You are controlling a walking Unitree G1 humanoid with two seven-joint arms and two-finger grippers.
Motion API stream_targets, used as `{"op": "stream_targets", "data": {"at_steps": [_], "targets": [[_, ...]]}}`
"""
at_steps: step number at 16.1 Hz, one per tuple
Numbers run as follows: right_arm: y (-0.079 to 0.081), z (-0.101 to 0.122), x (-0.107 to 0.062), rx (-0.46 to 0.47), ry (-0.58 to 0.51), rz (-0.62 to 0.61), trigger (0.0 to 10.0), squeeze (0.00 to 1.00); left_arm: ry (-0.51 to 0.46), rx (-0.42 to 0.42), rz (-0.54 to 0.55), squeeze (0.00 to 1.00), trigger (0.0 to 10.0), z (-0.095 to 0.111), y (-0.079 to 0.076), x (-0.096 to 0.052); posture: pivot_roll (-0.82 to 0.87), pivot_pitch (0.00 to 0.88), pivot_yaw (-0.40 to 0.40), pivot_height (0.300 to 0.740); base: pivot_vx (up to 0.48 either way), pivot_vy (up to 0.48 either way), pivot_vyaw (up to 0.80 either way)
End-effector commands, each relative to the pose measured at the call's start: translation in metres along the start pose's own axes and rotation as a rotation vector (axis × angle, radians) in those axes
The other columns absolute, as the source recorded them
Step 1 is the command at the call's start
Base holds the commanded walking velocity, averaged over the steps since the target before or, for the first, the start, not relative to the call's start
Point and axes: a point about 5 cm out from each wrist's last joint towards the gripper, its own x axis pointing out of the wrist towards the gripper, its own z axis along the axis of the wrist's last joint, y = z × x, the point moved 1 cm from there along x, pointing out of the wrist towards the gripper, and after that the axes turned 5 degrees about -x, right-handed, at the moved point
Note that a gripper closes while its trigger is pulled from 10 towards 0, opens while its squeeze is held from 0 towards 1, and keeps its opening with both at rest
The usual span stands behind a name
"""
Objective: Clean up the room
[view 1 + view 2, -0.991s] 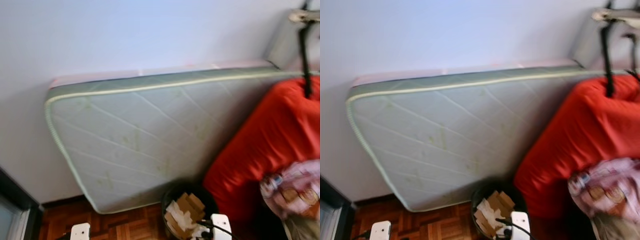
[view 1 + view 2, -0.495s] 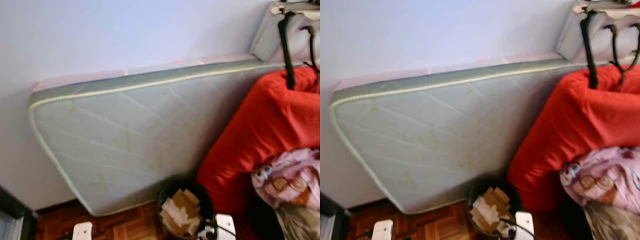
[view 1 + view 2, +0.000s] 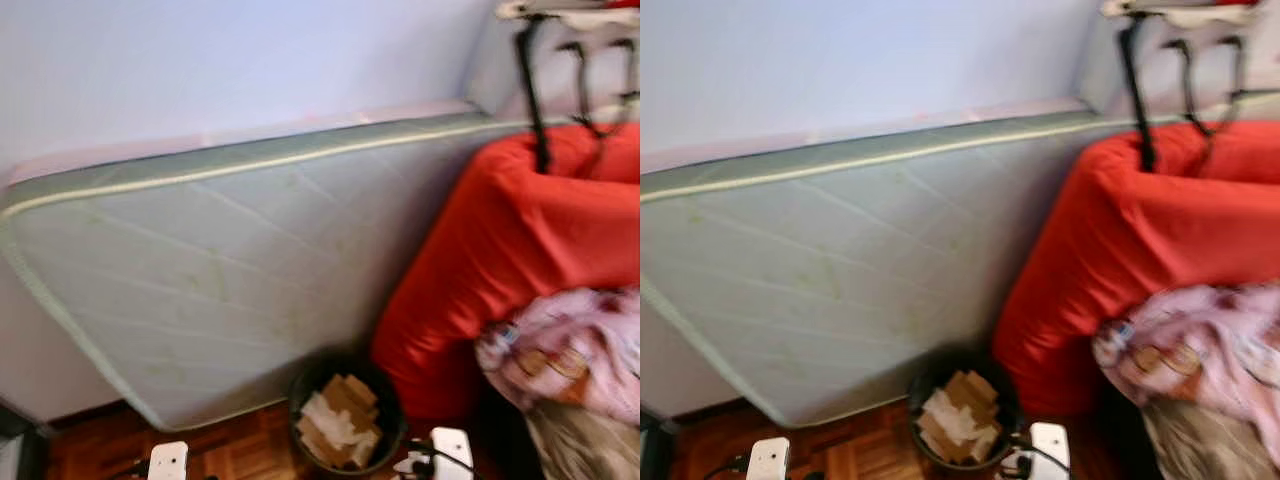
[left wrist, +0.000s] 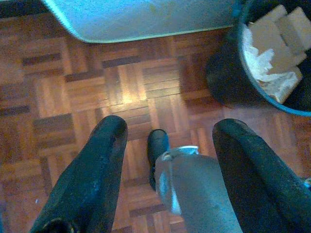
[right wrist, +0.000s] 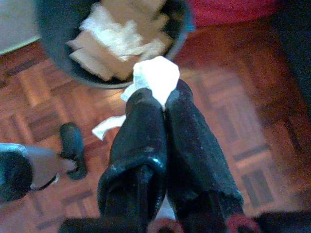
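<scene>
The right gripper (image 5: 163,104) is clamped on a light, limp paper scrap (image 5: 154,77), pinched at its lower edge, beside the bin (image 5: 58,58); the left gripper (image 4: 167,141) hangs with fingers apart.

Head views: soft daylight is washing the wall (image 3: 200,60) evenly; whole frame is smearing with motion blur, edges of the mattress (image 3: 220,270) going soft. Deep shadow is pooling round the bin (image 3: 345,420). Wrist views are running dim, blue-tinted; glare is sitting on the parquet (image 4: 129,97); white paper (image 5: 155,77) is blowing out.
</scene>
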Motion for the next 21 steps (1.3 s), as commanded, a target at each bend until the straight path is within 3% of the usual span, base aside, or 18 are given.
{"op": "stream_targets", "data": {"at_steps": [1,13,21], "targets": [[-0.0032,0.0008,-0.0004,-0.001,-0.006,-0.007,10.0,0.00,0.017,-0.003,0.013,0.00,10.0,-0.0049,0.0020,-0.0013,0.10,0.000,-0.053,0.740,0.000,0.000,0.00],[-0.0038,0.0006,-0.0009,0.002,-0.018,-0.008,10.0,0.00,0.016,-0.002,0.016,0.00,10.0,-0.0063,0.0008,-0.0015,0.11,0.000,-0.060,0.740,0.240,0.000,-0.12],[-0.0034,0.0083,-0.0004,-0.003,-0.067,0.012,10.0,0.00,-0.049,-0.043,0.036,0.00,10.0,0.0002,-0.0007,-0.0011,0.12,0.000,-0.066,0.740,0.000,0.000,0.00]]}}
